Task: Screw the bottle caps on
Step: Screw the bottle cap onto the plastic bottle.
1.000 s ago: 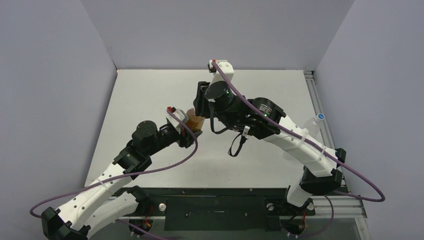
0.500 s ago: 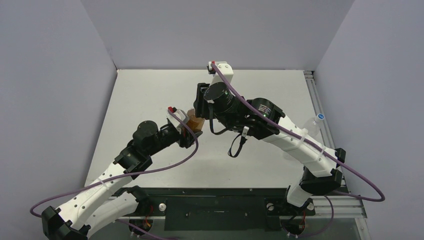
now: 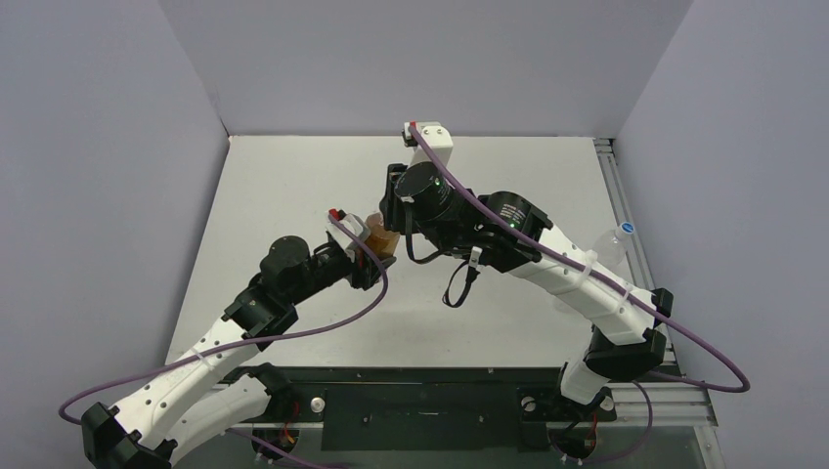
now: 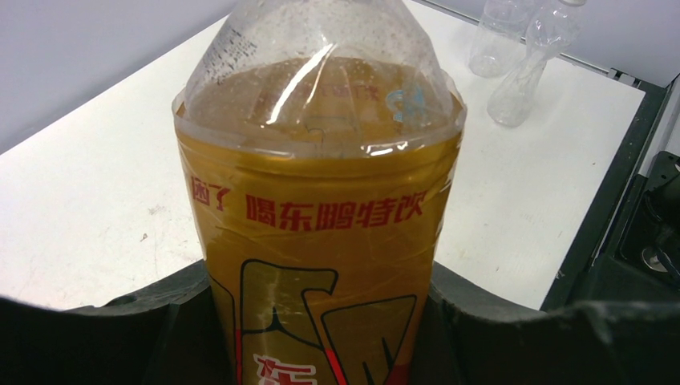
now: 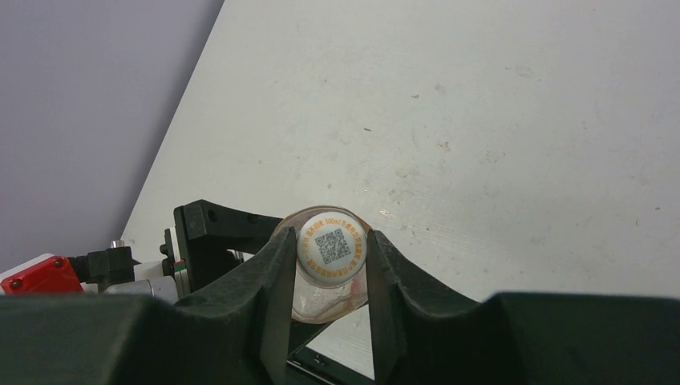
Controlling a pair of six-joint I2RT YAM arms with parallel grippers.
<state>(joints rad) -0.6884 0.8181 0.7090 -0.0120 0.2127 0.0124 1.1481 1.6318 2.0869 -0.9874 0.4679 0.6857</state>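
The right claw (image 5: 331,241) pinches the light, stiff, likely slippery cap (image 5: 331,249) by its rim, squarely between its jaws atop the bottle (image 4: 321,241), whose empty, thin-walled, probably squashable body sits clamped in the left claw (image 4: 321,305), best held there below the shoulder.

I see white shells and black joints on my left arm (image 3: 186,376) and right arm (image 3: 577,283), looping purple cable (image 3: 323,322), black right gripper (image 5: 329,265).
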